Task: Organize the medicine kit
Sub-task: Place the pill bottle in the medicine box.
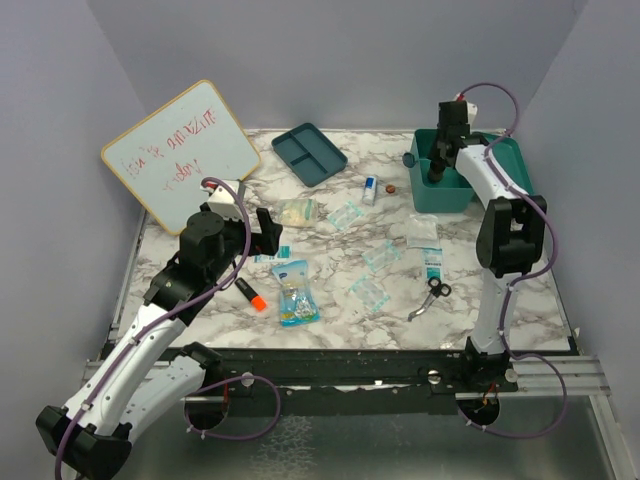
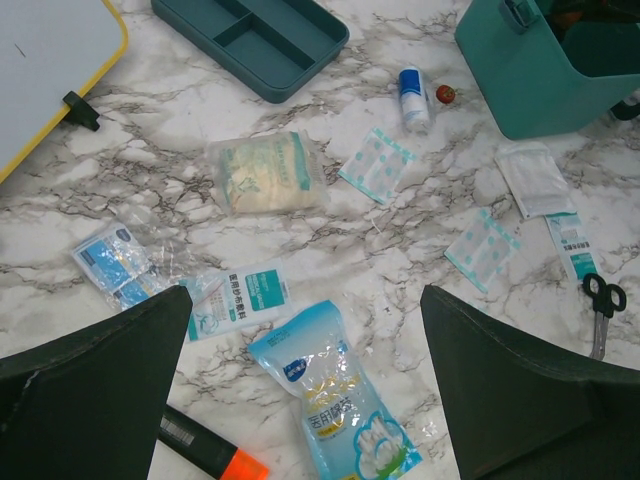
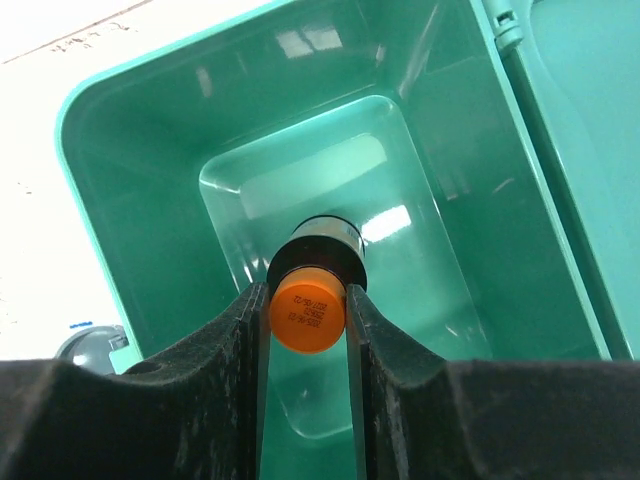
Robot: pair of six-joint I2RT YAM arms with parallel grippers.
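My right gripper (image 3: 307, 292): clenched on orange-capped tube (image 3: 307, 318), perhaps a marker, frame centre, over kit (image 3: 140, 180);
My left gripper (image 2: 305, 300): released, bottom of frame

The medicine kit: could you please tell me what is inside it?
Only a dark bottle with an orange cap, gripped by the right claw, hangs inside the medicine kit. The visible floor is bare; the part beneath bottle and claw is hidden.
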